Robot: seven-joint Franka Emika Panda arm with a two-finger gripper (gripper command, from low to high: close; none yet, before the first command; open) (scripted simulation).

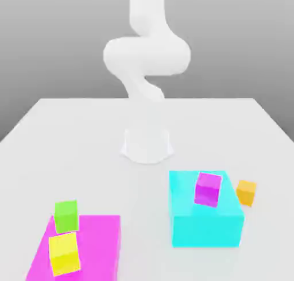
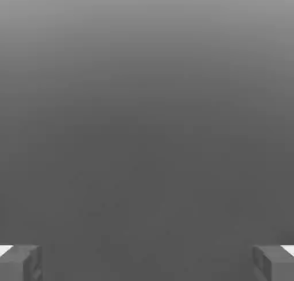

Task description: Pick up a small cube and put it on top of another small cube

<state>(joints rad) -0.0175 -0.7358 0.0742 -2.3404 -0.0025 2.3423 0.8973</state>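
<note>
While the gripper point(image 2: 147, 262) stands fully open and empty, small plain orange cube point(image 1: 246, 192) rests beside cyan block point(image 1: 207, 219); small bright green cube point(image 1: 66, 215) rests on top of magenta block point(image 1: 95, 245).

The white arm point(image 1: 146, 58) rises from its round base point(image 1: 147, 145) at the middle of the exterior view, bending into a thick elbow up high. In the hand view the gripper point(image 2: 147, 262) has its two fingers point(image 2: 20, 262) spread wide apart, nothing between them
</note>
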